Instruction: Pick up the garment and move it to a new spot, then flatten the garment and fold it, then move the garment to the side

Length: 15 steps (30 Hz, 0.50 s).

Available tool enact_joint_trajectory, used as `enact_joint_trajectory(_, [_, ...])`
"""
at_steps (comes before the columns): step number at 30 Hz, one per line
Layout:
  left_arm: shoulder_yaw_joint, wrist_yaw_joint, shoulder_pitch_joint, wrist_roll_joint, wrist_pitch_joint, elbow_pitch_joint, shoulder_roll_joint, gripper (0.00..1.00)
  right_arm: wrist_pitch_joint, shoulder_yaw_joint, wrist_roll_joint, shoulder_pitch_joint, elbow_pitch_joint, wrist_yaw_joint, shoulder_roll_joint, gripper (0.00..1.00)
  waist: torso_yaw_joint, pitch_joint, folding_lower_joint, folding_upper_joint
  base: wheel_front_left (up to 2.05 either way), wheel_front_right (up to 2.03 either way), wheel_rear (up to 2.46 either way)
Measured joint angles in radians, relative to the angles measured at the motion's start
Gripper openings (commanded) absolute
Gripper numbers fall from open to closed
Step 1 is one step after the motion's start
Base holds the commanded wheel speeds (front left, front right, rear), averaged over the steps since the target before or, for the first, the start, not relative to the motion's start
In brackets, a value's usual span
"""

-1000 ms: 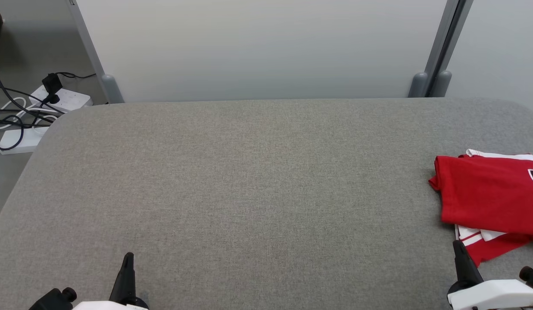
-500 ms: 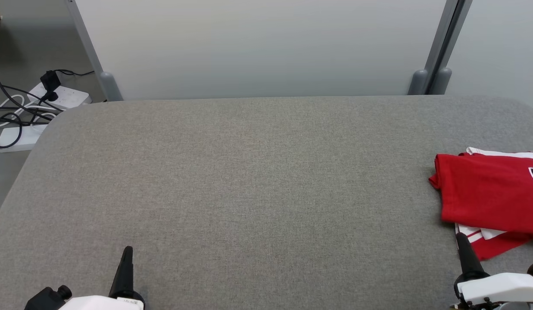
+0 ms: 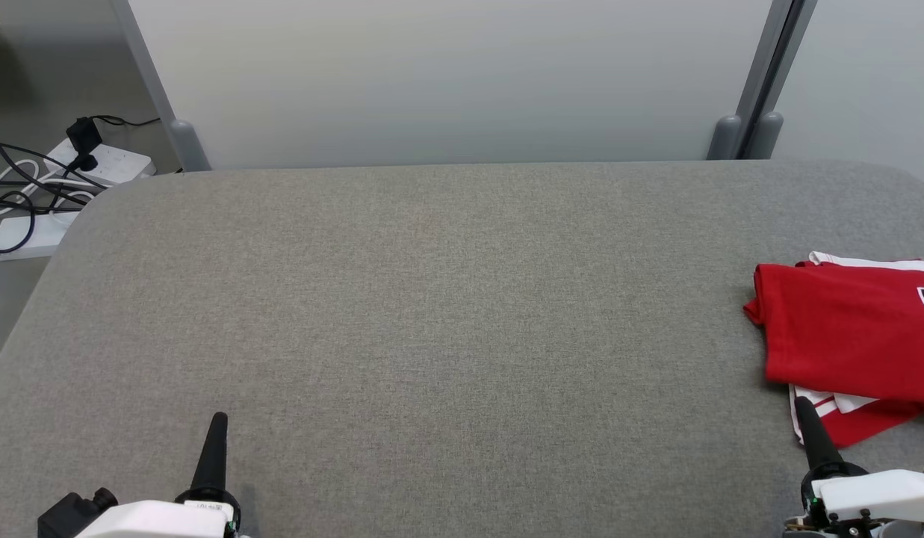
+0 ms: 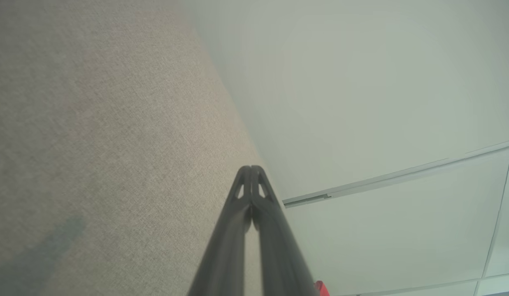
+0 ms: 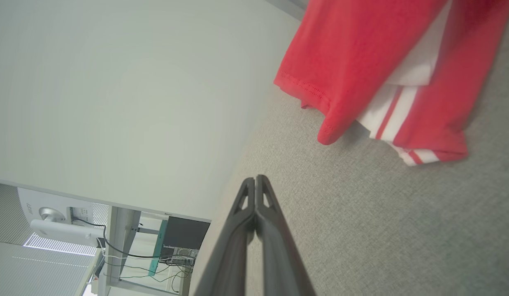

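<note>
A folded red garment with white striped trim lies at the right edge of the grey table; the right wrist view shows its hem and stripes close ahead. My right gripper is shut and empty, its tip just in front of the garment's lower left corner. At the lower left my left gripper rests over bare cloth, far from the garment. Both finger pairs are pressed together in the wrist views, the left gripper and the right gripper, holding nothing.
A pale partition wall with grey posts stands behind the table. Power strips and black cables lie on the floor at the far left. A desk with equipment appears beyond the wall.
The whole picture has shifted slightly, so the camera has moved. Both grippers stand a little higher in the head view than before. The garment lies unchanged.
</note>
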Motion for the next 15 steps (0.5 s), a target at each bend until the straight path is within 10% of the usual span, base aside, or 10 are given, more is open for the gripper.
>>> enact_joint_trajectory(15, [0.007,-0.009,-0.022,-0.16,0.038,-0.009,0.001,0.0,0.041,-0.023,0.176,-0.003,-0.029,-0.003,0.001,0.0,-0.002,0.009,0.0,0.0,0.0,0.0,0.0])
